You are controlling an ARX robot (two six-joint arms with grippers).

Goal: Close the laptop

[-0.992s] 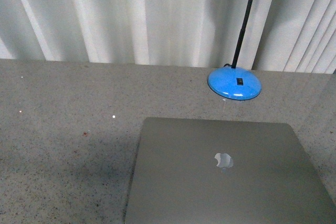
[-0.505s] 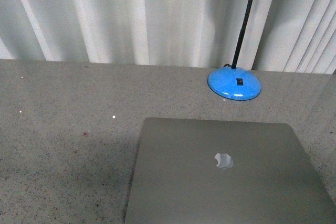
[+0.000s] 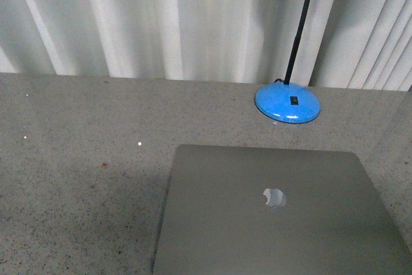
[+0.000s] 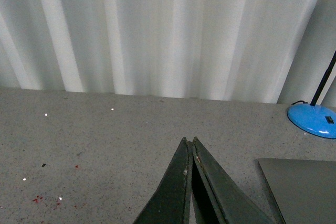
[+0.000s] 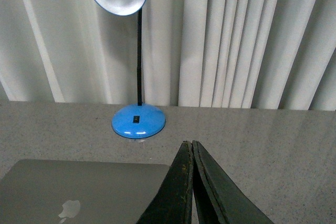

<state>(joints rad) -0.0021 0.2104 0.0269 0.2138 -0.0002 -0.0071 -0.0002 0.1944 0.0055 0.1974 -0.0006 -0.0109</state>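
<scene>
Laptop lay closed on the speckled grey stone table [image 3: 77, 178], near edge, right of centre.
The thin silver-grey metal laptop [image 3: 277, 217] showed only a pale apple logo [image 3: 274, 197]; no writing was readable. Only wrist views showed the left gripper [image 4: 190, 141] and right gripper [image 5: 188, 143], tips pressed together, holding nothing. The right wrist alone showed the blue desk lamp [image 5: 138, 121]'s bulb.
</scene>
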